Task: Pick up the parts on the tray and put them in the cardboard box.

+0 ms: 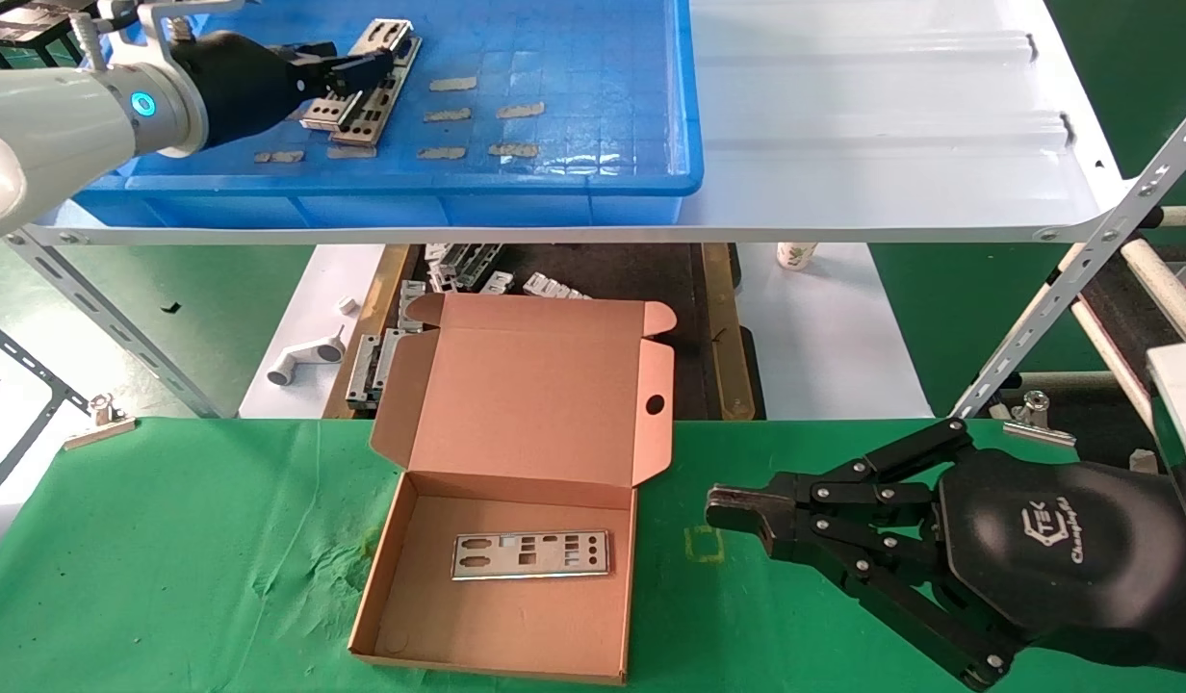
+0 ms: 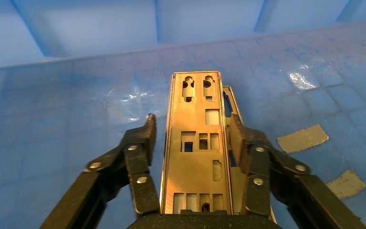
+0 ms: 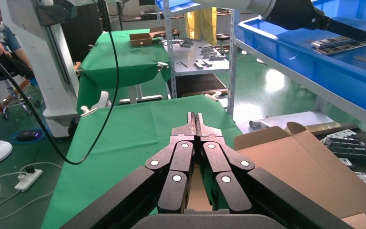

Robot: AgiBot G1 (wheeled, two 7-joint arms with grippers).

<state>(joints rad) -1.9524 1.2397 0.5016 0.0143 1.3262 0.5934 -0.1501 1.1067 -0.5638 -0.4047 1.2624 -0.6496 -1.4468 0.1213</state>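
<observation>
Closed right pincer (image 1: 737, 512) nr cardboard box (image 1: 516, 577); part (image 2: 198, 143) between open left pincer (image 2: 193, 138) fingers.

Tray (image 1: 554, 164): bright blue, floor moulded in a square grid, scattered tan tape patches (image 1: 453, 84).
Parts (image 1: 362, 91) in tray: silver-grey, punched with rectangular and round cut-outs; warm golden sheen in left wrist view.
Plate (image 1: 531, 555) in cardboard box (image 1: 516, 385): silver-grey, dark cut-outs; box plain brown.
Table (image 1: 169, 558): green cloth, faint yellow square outline (image 1: 705, 545) at 3 o'clock of box.
Shelf (image 1: 891, 125): white.
Left gripper (image 1: 357, 69) and right gripper (image 1: 737, 510): black.
</observation>
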